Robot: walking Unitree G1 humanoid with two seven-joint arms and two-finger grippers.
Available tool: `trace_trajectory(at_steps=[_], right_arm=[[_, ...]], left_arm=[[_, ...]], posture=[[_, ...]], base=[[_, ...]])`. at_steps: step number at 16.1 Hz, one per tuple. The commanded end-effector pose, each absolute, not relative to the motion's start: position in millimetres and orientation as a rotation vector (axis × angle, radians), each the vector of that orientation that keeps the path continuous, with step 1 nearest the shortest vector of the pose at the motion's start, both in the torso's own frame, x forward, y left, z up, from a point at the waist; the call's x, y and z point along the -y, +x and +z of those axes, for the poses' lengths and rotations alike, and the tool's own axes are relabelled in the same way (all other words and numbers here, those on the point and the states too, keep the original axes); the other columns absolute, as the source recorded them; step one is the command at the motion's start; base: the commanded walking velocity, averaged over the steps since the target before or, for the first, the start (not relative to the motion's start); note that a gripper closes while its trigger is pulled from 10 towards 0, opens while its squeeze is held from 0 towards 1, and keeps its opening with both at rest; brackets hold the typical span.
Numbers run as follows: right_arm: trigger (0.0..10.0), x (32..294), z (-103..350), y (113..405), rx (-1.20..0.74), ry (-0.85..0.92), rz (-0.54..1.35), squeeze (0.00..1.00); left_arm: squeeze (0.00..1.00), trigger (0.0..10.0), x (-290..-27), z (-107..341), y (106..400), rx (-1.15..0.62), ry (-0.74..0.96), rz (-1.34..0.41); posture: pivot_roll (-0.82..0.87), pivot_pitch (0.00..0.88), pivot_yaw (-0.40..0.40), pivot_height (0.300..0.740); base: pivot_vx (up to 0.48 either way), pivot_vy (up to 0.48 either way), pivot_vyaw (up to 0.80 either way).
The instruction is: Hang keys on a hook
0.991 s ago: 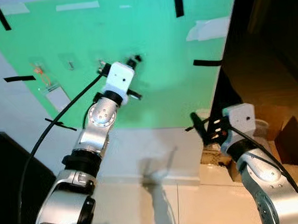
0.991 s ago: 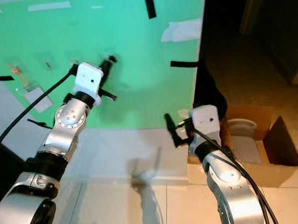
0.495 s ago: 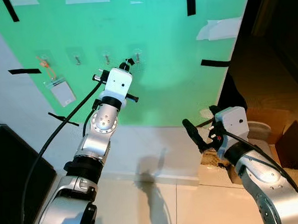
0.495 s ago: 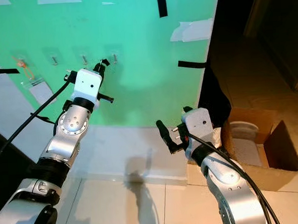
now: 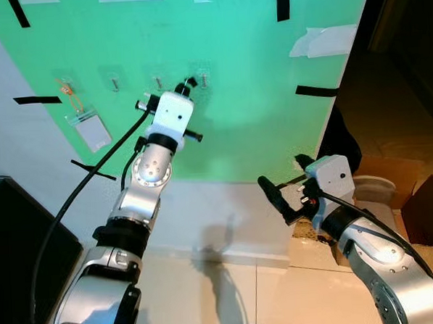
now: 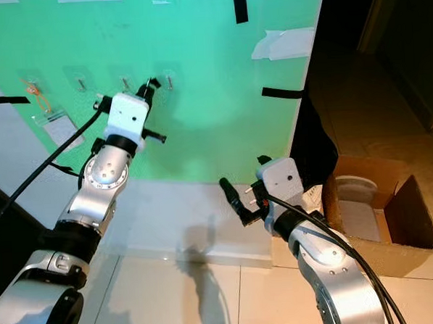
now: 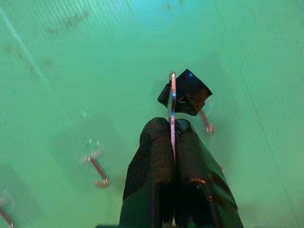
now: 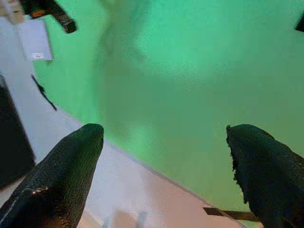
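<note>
The keys [image 7: 183, 92] are pinched by a thin metal ring [image 7: 171, 107] between the closed fingers of the left gripper [image 7: 172, 137], raised against the green board [image 5: 241, 73]. A dark fob is seen just past the fingertips, with one hook [image 7: 206, 123] close beside it and another hook [image 7: 97, 168] off to the gripper's other side. In the head views the gripper tip is placed between two hooks of a row of four; a badge on an orange loop [image 5: 84, 125] hangs from the farthest one.

The ring is judged stiff, light and slippery; the edge-on hold leaves the loop free for threading, though it could twist. The fob is likely to dangle and swing.

The right gripper [image 8: 164, 166] is held low, well apart, its fingers spread wide and empty.
</note>
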State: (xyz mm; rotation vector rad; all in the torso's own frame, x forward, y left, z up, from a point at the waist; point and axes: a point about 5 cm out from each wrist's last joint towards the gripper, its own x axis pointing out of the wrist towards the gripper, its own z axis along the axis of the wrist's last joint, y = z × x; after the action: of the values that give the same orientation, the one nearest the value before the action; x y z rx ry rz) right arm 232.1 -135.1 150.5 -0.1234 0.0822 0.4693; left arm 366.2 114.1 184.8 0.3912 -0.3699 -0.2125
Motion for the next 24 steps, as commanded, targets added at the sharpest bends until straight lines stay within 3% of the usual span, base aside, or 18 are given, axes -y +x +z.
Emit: trace_trajectory(at_steps=[1,10,13,24], right_arm=[[10.0,128.8,163.0,230.3,-0.014,-0.107,0.511,0.0],[10.0,123.7,178.3,227.9,0.1,-0.012,0.526,0.0],[10.0,124.1,178.1,227.1,0.103,-0.014,0.522,0.0],[10.0,121.6,176.7,226.2,0.099,-0.029,0.544,0.0]], left_arm=[[0.0,10.0,-115.2,189.4,368.5,0.386,0.388,-0.215],[0.0,10.0,-104.6,189.6,372.5,0.395,0.409,-0.287],[0.0,10.0,-107.5,174.9,377.1,0.29,0.435,-0.299],[0.0,10.0,-118.1,153.6,373.5,0.2,0.441,-0.263]], posture=[[-0.24,0.0,0.08,0.74],[-0.26,0.0,0.095,0.74],[-0.27,0.0,0.103,0.74],[-0.26,0.0,0.098,0.74]], base=[[0.0,0.0,0.0],[0.0,0.0,0.0],[0.0,0.0,0.0],[0.0,0.0,0.0]])
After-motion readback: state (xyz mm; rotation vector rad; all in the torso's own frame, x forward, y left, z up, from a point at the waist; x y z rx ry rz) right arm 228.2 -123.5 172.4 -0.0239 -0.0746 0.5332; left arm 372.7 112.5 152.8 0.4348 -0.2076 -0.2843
